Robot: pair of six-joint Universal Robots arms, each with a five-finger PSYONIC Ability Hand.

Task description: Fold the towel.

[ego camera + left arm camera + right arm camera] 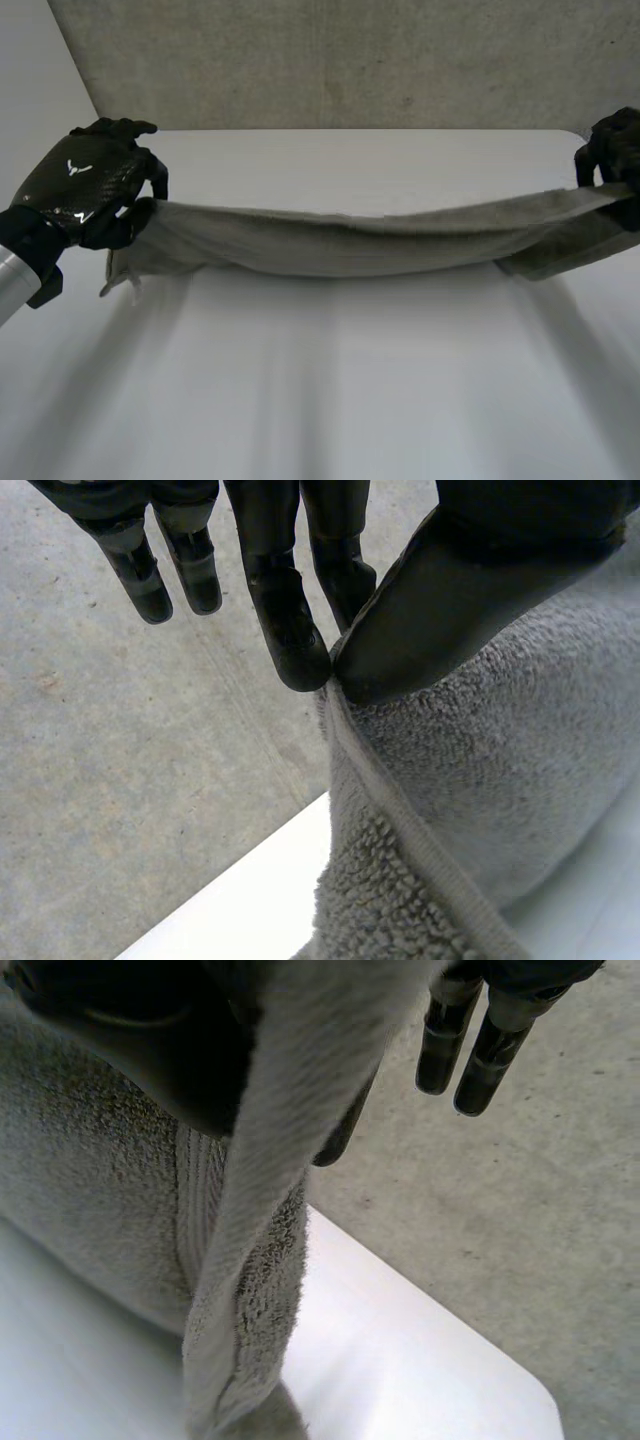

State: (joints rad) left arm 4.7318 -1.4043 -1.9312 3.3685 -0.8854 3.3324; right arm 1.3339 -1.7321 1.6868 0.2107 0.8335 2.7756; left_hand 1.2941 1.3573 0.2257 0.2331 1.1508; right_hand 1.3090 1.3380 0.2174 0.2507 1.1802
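Note:
A grey towel (pixel 350 240) hangs stretched between my two hands above the white table (pixel 330 380), sagging in the middle. My left hand (pixel 85 185) holds its left end; in the left wrist view the thumb (pixel 450 590) and a finger (pixel 290 630) pinch the towel's hemmed edge (pixel 400 810). My right hand (pixel 612 150) holds the right end at the view's border. In the right wrist view the towel (pixel 250 1220) drapes from between that hand's thumb (pixel 150 1050) and fingers (pixel 470 1050), pinched there.
Beyond the table's far edge (pixel 370 130) lies a grey concrete floor (pixel 330 60). The table's corner (pixel 520 1390) and floor sit below my right hand. The table's left edge (pixel 230 880) runs under my left hand.

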